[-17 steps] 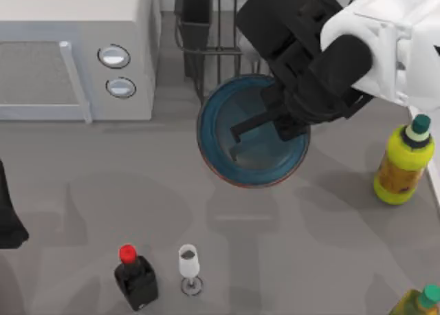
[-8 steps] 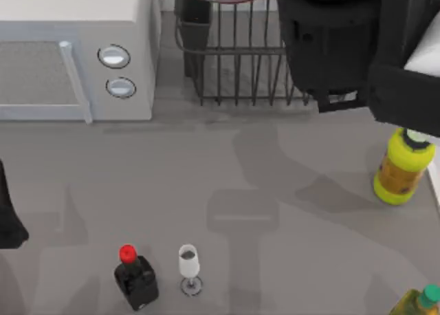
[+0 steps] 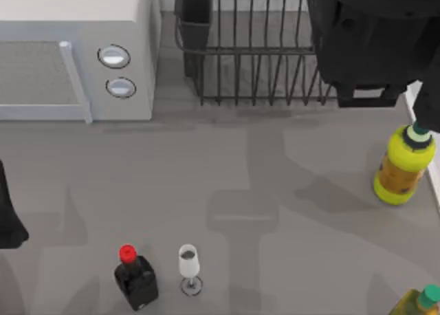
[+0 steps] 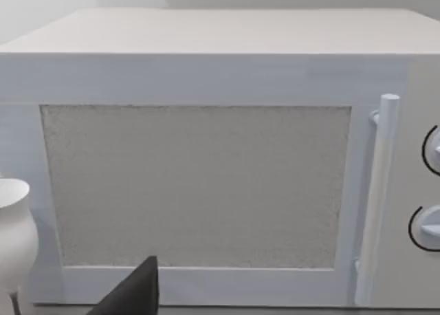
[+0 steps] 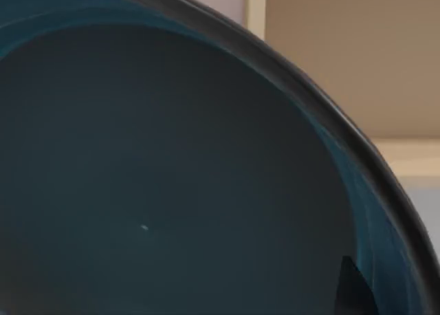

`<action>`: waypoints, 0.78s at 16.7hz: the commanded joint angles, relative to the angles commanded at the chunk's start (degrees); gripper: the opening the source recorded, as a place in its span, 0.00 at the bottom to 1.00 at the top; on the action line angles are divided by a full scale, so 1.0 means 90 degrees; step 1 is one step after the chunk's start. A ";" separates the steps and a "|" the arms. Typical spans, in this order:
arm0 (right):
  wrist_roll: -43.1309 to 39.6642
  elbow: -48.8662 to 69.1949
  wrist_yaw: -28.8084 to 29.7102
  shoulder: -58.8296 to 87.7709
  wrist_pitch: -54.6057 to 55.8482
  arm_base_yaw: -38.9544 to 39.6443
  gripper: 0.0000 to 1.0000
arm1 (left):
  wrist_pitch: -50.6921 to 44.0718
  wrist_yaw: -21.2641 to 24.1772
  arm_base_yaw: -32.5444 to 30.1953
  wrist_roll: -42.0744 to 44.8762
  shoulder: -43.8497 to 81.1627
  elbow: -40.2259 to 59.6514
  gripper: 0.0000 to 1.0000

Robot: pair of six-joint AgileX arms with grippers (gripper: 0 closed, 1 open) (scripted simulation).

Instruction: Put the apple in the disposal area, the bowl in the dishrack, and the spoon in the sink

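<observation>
Right arm (image 3: 371, 43) over the dishrack (image 3: 254, 60) at the tabletop's (image 3: 227, 184) back; dark teal inside of the bowl (image 5: 158, 191) close before the right wrist camera. Claw states: right holding the bowl, left cannot tell. Left arm (image 3: 10, 219) parked at the left edge.

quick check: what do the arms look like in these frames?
Right arm: bulky matte black housing with a small pale rectangular patch on its lower edge. Left arm: plain black, at the table's left edge. No cables or markings seen.

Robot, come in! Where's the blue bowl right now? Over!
Right arm up over the dishrack. Bowl close before the right wrist camera, dark teal inside. Left arm parked facing the white box. Right arm blocking the top view of the rack's right end.
</observation>
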 joint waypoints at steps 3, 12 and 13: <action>-0.0014 -0.0038 -0.0128 0.0218 0.0229 -0.0233 0.00 | 0.0000 0.0000 0.0000 0.0000 0.0000 0.0000 1.00; -0.0053 -0.0381 -0.1788 0.2841 0.3599 -0.1634 0.00 | 0.0000 0.0000 0.0000 0.0000 0.0000 0.0000 1.00; -0.0064 -0.0428 -0.1999 0.3142 0.3931 -0.1869 0.00 | 0.0000 0.0000 0.0000 0.0000 0.0000 0.0000 1.00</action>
